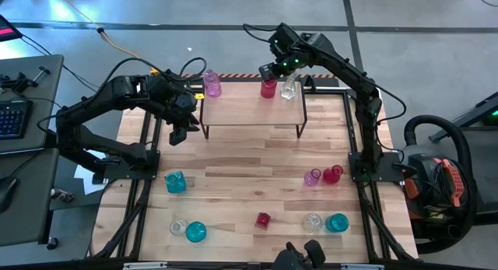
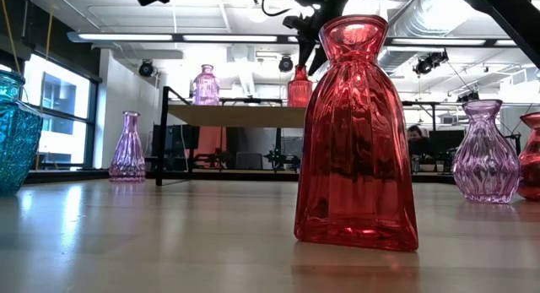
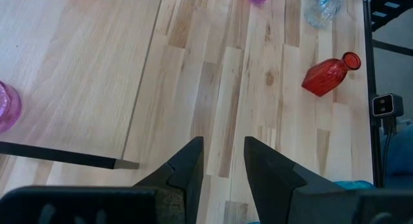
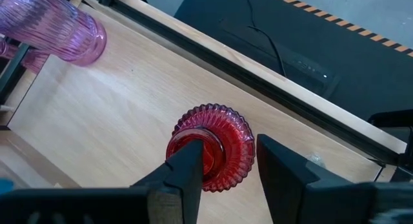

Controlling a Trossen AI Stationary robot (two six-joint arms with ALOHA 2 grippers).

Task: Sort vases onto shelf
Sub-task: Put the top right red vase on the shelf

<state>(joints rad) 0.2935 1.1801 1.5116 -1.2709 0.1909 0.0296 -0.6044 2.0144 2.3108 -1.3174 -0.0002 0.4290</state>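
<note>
While the right gripper [image 4: 222, 166] is hanging over the far edge of the shelf [image 1: 253, 114], its fingers are standing a little apart on both sides of the neck of a red vase [image 4: 213, 146]. One finger is looking very near to the rim, but I cannot tell if it is touching or gripping the glass. This red vase is standing upright on the shelf, near the middle of its far edge.

Near the left end of the shelf, the left gripper [image 3: 222, 162] is hovering above the table [image 1: 241, 188]. Its fingers are making a narrow gap and are holding nothing.

Three vases are standing on the shelf: a pink one [image 1: 211, 83] at the far left corner, the red one, and a clear one [image 1: 289, 89] just beside the red one.

Nine more are sitting on the table. Three teal ones: one [image 1: 175, 181] at the left edge, one [image 1: 195, 231] near the front left corner, one [image 1: 337, 222] near the front right corner. Two clear ones [image 1: 178, 226] [image 1: 312, 221] are standing just beside these front teal ones. Two red ones: one [image 1: 263, 220] at the front middle, one [image 1: 333, 173] at the right edge. One pink vase [image 1: 312, 177] is touching or almost touching that red one, and another pink one is standing by the left end of the shelf.
</note>
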